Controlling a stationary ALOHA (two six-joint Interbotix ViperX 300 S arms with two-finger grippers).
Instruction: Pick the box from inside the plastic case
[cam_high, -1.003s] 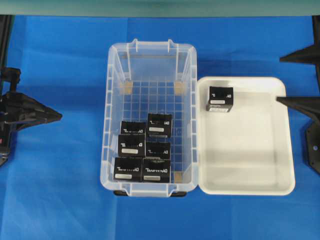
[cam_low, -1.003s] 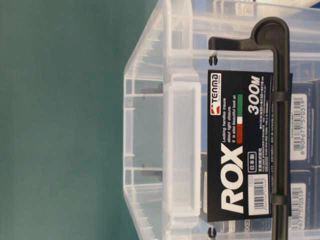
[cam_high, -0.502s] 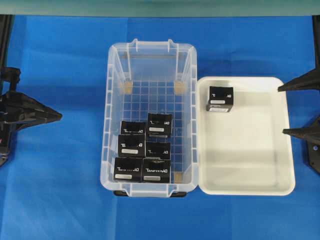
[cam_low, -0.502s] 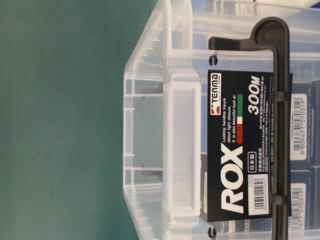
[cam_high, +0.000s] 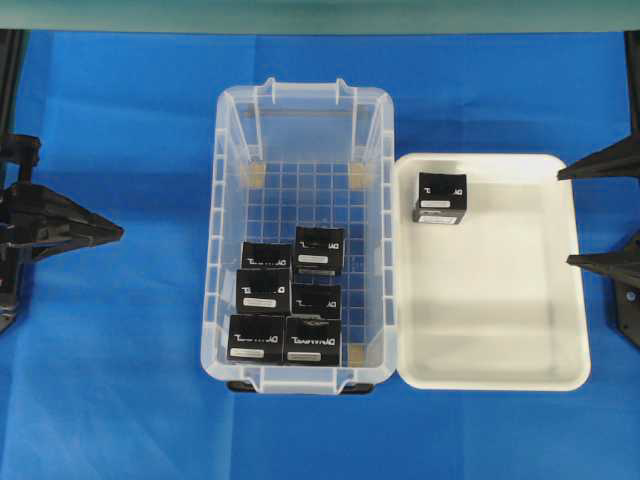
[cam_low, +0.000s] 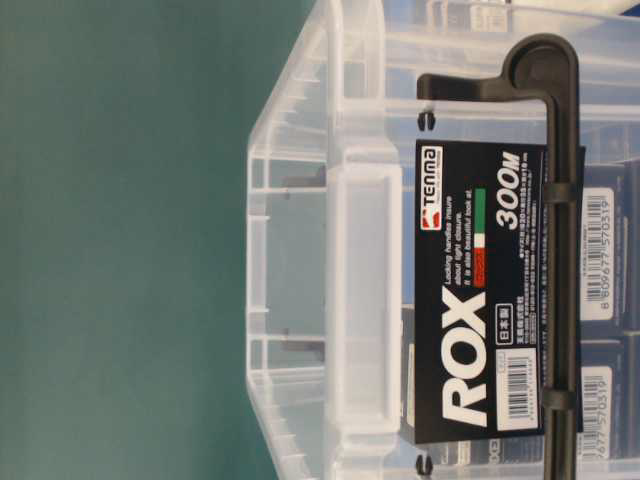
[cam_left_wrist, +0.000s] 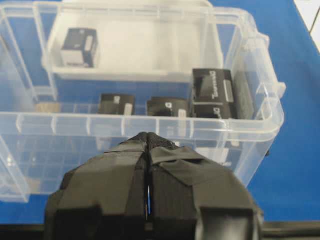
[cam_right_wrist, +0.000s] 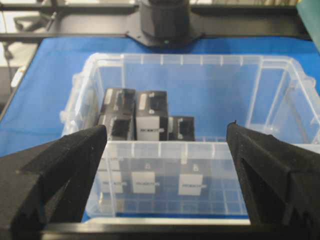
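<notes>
The right gripper (cam_high: 598, 215) hangs spread wide beside the tray (cam_high: 560, 375), ready to reach a box (cam_high: 319, 250) in the case (cam_high: 232, 120); the left gripper (cam_left_wrist: 148, 145) is pressed together, idle.

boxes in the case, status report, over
Left gripper shut, parked left of case. Right gripper open, beyond tray. Six boxes in case, untouched; seventh box in tray. Nothing blocking.
</notes>
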